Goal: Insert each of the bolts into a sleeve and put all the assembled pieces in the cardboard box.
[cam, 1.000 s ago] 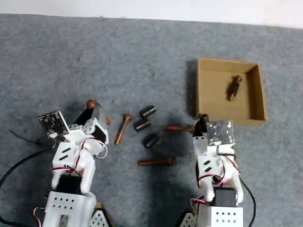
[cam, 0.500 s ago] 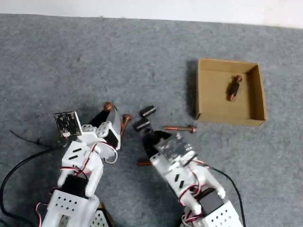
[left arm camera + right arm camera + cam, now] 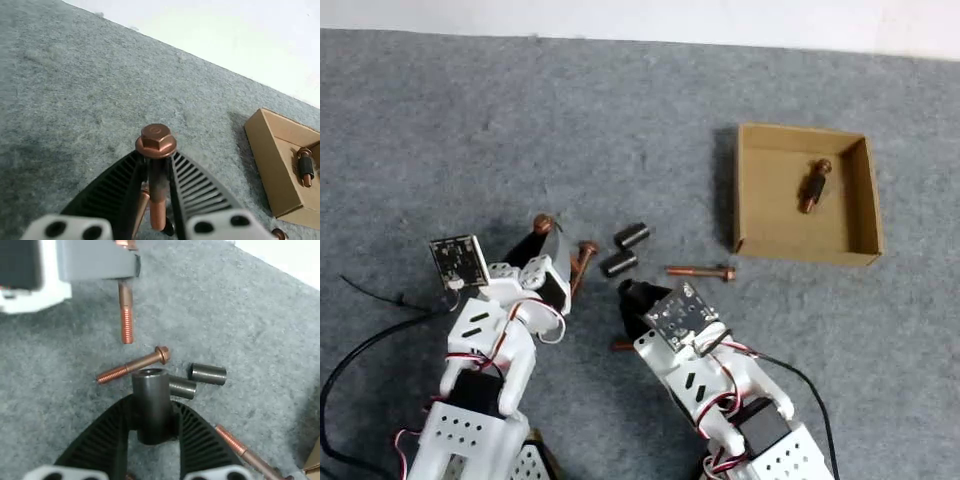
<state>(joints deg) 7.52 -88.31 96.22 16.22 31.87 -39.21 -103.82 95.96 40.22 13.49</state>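
My left gripper (image 3: 542, 240) is shut on a copper bolt (image 3: 156, 142), held upright with its hex head on top (image 3: 544, 222). My right gripper (image 3: 152, 412) is shut on a black sleeve (image 3: 150, 397), open end up, just right of the left gripper (image 3: 633, 297). Two more sleeves (image 3: 632, 236) (image 3: 620, 264) lie on the grey mat. Loose bolts (image 3: 700, 271) lie beside the left gripper (image 3: 582, 262), near the box, and one partly hidden under the right arm (image 3: 620, 345). The cardboard box (image 3: 750, 190) holds one assembled piece (image 3: 814, 186).
The grey mat (image 3: 520, 120) is bare across the far left and back. The box stands at the right, its near wall (image 3: 805, 257) close to the loose bolt. A black cable (image 3: 360, 350) trails at the left arm's base.
My right arm swung left from beside the box to the middle with its sleeve. My left arm shifted right with its bolt.
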